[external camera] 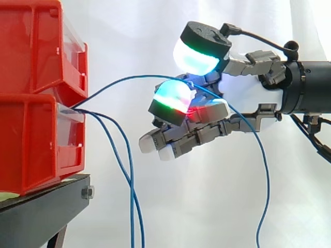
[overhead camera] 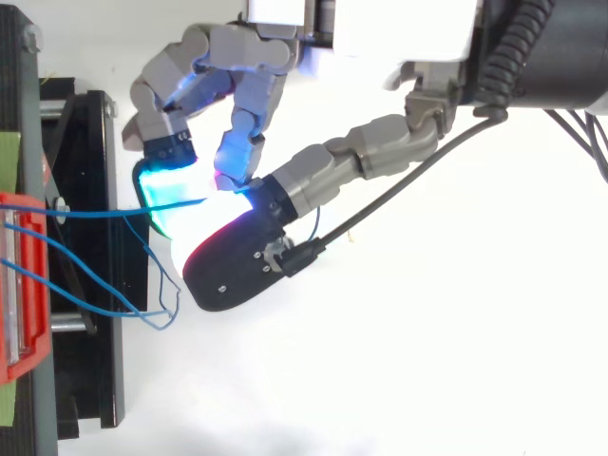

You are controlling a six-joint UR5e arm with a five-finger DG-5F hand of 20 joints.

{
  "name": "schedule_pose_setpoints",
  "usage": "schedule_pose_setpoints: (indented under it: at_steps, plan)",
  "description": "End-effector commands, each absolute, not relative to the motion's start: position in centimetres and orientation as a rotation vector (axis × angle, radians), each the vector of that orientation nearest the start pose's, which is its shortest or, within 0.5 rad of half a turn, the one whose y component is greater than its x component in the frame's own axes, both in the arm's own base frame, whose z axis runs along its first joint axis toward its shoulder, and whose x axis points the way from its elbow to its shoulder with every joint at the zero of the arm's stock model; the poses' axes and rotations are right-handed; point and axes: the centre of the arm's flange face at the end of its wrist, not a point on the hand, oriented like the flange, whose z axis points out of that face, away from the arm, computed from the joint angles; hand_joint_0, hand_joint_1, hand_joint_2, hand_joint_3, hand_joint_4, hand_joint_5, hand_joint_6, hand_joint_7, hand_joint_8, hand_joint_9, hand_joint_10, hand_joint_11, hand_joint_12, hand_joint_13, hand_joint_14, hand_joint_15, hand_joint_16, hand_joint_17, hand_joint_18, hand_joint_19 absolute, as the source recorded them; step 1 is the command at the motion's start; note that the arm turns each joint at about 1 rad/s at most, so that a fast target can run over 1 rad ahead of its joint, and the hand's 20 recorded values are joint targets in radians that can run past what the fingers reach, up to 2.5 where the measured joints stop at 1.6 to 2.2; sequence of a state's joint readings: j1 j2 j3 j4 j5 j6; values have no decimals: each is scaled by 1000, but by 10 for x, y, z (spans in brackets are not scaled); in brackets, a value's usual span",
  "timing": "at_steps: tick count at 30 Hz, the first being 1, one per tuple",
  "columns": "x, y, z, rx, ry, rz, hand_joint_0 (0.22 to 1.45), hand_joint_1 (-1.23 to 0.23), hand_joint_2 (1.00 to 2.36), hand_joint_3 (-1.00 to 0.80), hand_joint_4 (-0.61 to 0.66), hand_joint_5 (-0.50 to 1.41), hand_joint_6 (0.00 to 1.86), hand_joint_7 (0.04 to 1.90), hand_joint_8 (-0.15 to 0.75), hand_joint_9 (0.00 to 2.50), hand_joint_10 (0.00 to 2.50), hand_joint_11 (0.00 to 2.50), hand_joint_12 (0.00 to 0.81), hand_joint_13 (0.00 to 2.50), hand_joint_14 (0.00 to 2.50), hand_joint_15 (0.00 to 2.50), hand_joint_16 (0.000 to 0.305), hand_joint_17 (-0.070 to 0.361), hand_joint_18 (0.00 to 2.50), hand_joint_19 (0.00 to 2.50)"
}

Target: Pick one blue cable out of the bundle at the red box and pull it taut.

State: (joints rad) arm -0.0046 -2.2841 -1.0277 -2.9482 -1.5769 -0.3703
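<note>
Grey and jointed, the robot hand (external camera: 207, 132) is clamped on one thin blue cable (external camera: 129, 78), pinched between its glowing pads (external camera: 176, 95). Beyond the fingertips the strand bows gently across to the gap between the stacked red plastic bins (external camera: 26, 139). Below the hand its tail drops away. Two more loose blue cables (external camera: 121, 165) hang below the fingertips. The picking looks done and the pulling taut is in hand. The next move calls for a straight draw away from the bins, with a firm grip, until the bow flattens.

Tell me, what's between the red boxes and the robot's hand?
In the side view, one blue cable arcs from the lower red box to the hand, which pinches it; two more blue cables droop below. Otherwise, just white curtain.
</note>
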Motion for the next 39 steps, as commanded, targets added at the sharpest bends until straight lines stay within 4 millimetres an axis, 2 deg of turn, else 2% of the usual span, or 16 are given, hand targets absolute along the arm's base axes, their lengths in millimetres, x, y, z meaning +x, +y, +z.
schedule_pose_setpoints:
  at_steps: [1, 6, 12, 16, 20, 21, 23, 26, 27, 29, 31, 33, 34, 35, 39]
  plan:
    - [766, -136, 321, 917, 1344, 941, 596, -602, 1010, -382, 192, -50, 782, 1129, 339, 1251, 12, 1323, 362, 536, 9, 261, 48, 108, 450, 306]
    - [765, -136, 321, 921, 1349, 939, 604, -690, 1016, -287, 189, -42, 786, 1141, 345, 1265, 14, 1331, 367, 550, 9, 263, 48, 109, 477, 303]
    - [766, -134, 322, 921, 1351, 939, 604, -791, 1019, -217, 195, -44, 822, 1272, 356, 1260, 13, 1323, 368, 581, 10, 272, 48, 109, 528, 288]
    - [766, -133, 322, 924, 1348, 936, 614, -847, 1020, -212, 201, -47, 832, 1296, 361, 1245, 13, 1312, 369, 587, 10, 272, 49, 110, 539, 298]
    - [767, -133, 323, 922, 1346, 937, 598, -886, 1017, -259, 241, -67, 850, 1238, 352, 1213, 14, 1310, 372, 576, 10, 273, 49, 111, 533, 293]
    - [767, -133, 323, 922, 1346, 937, 584, -861, 1010, -377, 235, -67, 848, 1202, 353, 1214, 16, 1283, 372, 567, 9, 268, 50, 112, 524, 294]
    - [767, -133, 325, 919, 1342, 938, 554, -754, 1005, -427, 219, -62, 830, 1172, 357, 1219, 15, 1236, 375, 559, 9, 266, 50, 114, 510, 309]
    - [767, -133, 325, 919, 1342, 938, 586, -572, 1008, -408, 194, -50, 802, 1150, 338, 1225, 19, 1155, 364, 553, 9, 259, 49, 110, 492, 334]
    - [768, -132, 325, 918, 1343, 940, 592, -553, 1009, -392, 202, -45, 784, 1165, 340, 1237, 19, 1121, 362, 550, 10, 270, 49, 110, 488, 343]
    - [768, -132, 326, 917, 1341, 940, 594, -543, 1010, -377, 221, -43, 776, 1151, 338, 1225, 15, 1077, 362, 544, 10, 273, 49, 110, 476, 341]
    - [768, -131, 325, 917, 1344, 941, 596, -533, 1012, -351, 269, -30, 736, 1165, 337, 1217, 18, 922, 360, 529, 9, 254, 49, 110, 463, 346]
    - [768, -132, 326, 917, 1341, 940, 595, -529, 1014, -320, 318, -7, 653, 1313, 335, 1199, 18, 796, 359, 516, 10, 239, 49, 110, 451, 331]
    - [768, -131, 325, 918, 1345, 940, 595, -529, 1014, -316, 320, -6, 651, 1312, 331, 1199, 18, 799, 359, 516, 9, 240, 49, 110, 449, 330]
    - [768, -131, 324, 919, 1346, 940, 594, -530, 1015, -293, 344, 5, 601, 1418, 332, 1199, 19, 775, 360, 514, 10, 235, 49, 110, 445, 341]
    - [768, -132, 325, 918, 1343, 940, 599, -602, 1018, -202, 353, 18, 558, 1507, 350, 1213, 18, 773, 372, 524, 8, 217, 51, 115, 476, 312]
